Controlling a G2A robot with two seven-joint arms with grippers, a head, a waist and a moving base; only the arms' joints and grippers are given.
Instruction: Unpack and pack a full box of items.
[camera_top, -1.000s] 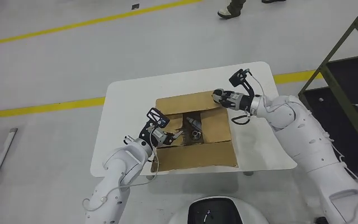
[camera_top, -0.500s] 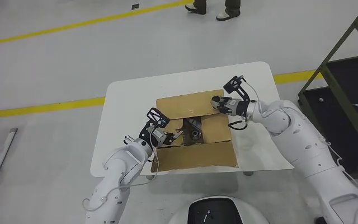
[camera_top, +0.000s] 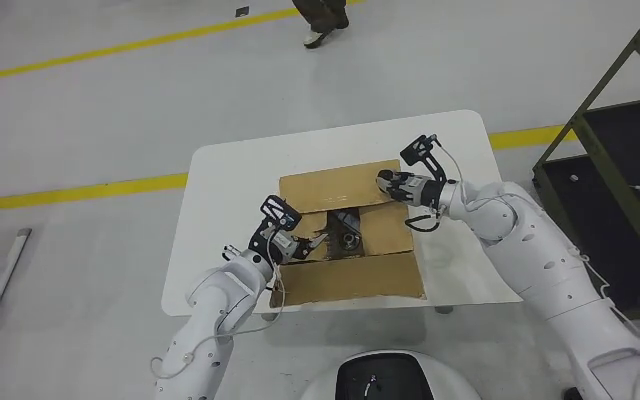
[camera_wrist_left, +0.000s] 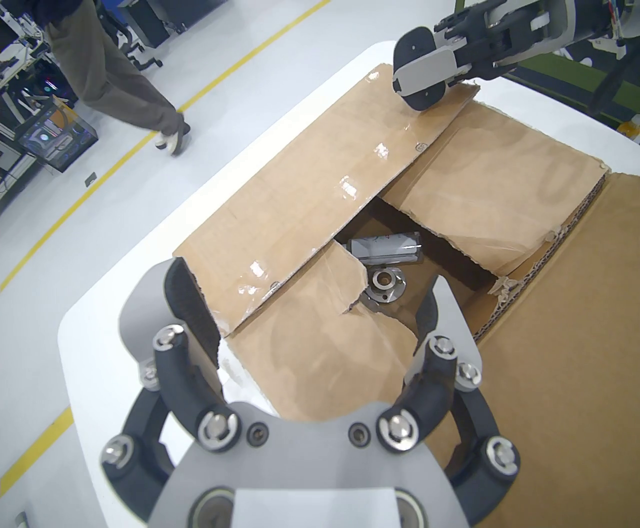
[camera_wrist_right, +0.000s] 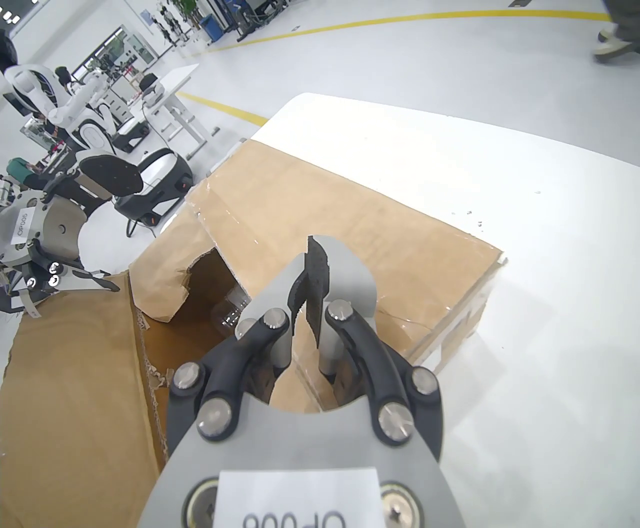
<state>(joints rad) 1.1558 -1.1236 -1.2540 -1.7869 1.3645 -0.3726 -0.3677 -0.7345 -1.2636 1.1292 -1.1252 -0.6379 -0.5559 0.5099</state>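
Note:
A brown cardboard box (camera_top: 345, 225) sits in the middle of the white table (camera_top: 230, 180), its flaps (camera_wrist_left: 310, 190) partly folded over the opening. Through the gap I see a metal flanged part (camera_wrist_left: 384, 285) and a clear, silvery cylinder (camera_wrist_left: 386, 248) inside. My left gripper (camera_wrist_left: 305, 300) is open, straddling the torn side flap (camera_wrist_left: 320, 320) at the box's left end. My right gripper (camera_wrist_right: 312, 280) is shut, its fingertips resting on the corner of the far flap (camera_wrist_right: 350, 220); in the top view the right gripper (camera_top: 390, 183) is at the box's far right corner.
Bare table lies to the left of the box and to the right (camera_top: 460, 250) of it. The near flap (camera_top: 350, 278) lies just short of the table's front edge. A green metal rack (camera_top: 600, 110) stands beyond the table's right end.
My right gripper has shifted a little down and inward along the far flap's corner. My left gripper has stayed where it was.

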